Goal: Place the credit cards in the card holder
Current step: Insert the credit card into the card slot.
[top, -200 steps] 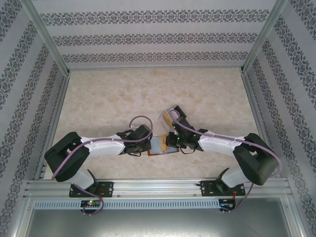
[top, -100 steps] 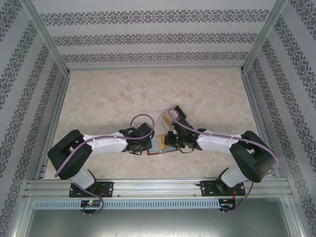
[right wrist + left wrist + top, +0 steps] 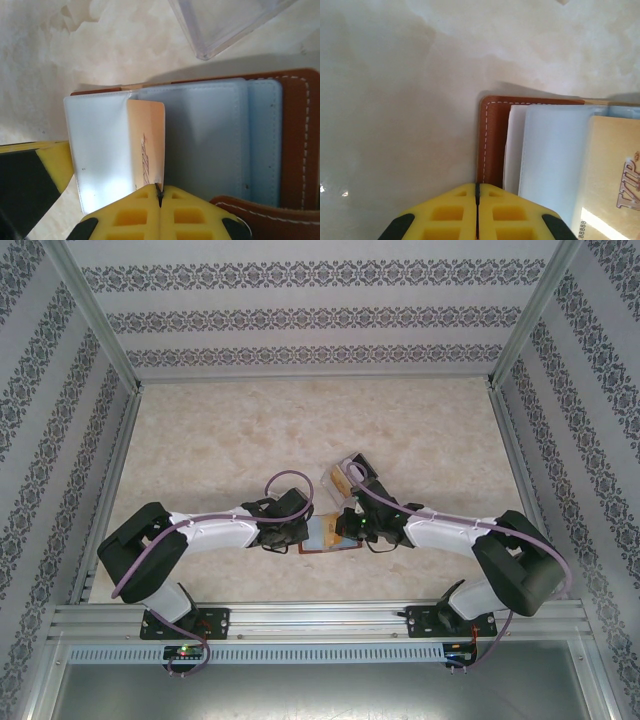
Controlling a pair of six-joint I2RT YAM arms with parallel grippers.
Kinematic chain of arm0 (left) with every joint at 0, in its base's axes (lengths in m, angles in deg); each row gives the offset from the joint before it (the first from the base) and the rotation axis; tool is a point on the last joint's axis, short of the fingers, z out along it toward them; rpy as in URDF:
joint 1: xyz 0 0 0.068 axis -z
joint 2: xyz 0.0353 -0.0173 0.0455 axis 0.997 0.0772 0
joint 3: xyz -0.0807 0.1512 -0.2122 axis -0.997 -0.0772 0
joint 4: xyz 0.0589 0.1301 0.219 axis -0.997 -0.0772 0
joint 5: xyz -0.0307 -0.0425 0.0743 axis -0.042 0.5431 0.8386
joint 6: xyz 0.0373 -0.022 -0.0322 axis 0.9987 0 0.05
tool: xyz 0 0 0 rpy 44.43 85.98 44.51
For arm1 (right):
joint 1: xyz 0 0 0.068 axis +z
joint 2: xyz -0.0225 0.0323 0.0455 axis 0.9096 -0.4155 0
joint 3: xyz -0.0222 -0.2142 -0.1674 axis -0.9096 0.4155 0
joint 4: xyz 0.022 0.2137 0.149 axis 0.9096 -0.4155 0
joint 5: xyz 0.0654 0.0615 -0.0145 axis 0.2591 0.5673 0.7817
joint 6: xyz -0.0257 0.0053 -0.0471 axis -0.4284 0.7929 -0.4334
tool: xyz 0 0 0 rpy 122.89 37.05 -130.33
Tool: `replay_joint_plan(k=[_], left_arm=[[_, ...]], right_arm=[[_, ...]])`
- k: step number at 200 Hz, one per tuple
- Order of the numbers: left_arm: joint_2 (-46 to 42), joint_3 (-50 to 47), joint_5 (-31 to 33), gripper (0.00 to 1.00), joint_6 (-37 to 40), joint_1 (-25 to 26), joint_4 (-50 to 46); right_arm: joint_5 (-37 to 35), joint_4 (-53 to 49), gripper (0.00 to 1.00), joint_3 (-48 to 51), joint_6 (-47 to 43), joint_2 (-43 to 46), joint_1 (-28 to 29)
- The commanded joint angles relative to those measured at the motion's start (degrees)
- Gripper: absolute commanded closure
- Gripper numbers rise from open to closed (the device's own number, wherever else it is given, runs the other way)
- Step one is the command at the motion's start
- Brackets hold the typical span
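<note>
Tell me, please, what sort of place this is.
Most likely a purpose-built robot test cell: patterned wallpaper panels in an aluminium frame, a marble-look tabletop, and the left arm and right arm bolted to a rail.

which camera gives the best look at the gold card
Right wrist: the gold card sits mid-frame, top edge and both long sides clear against the pale sleeves of the card holder. Left wrist crops it at the frame edge, though its VIP lettering reads. Top external shows it too small to judge.
</note>
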Motion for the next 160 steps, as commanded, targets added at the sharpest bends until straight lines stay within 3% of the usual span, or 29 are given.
replay_joint_plan(k=[1, 113, 145, 160], left_arm=[[2.6, 0.2, -1.0, 0.93, -0.3, -0.3, 1.9], [2.2, 0.3, -0.7, 0.94, -0.2, -0.3, 1.5], [1.5, 0.1, 0.0, 0.94, 0.1, -0.3, 0.8], [1.4, 0.4, 0.3, 0.94, 0.3, -0.3, 0.3]], right_arm=[[3.0, -2.7, 1.00, 0.4, 0.1, -3.5, 0.1], [2.2, -0.1, 1.00, -4.1, 0.3, -7.5, 2.7], [-1.5, -5.8, 0.96, -5.9, -2.2, -5.9, 3.0], [-3.3, -8.2, 0.86, -6.0, -3.5, -4.0, 2.8]])
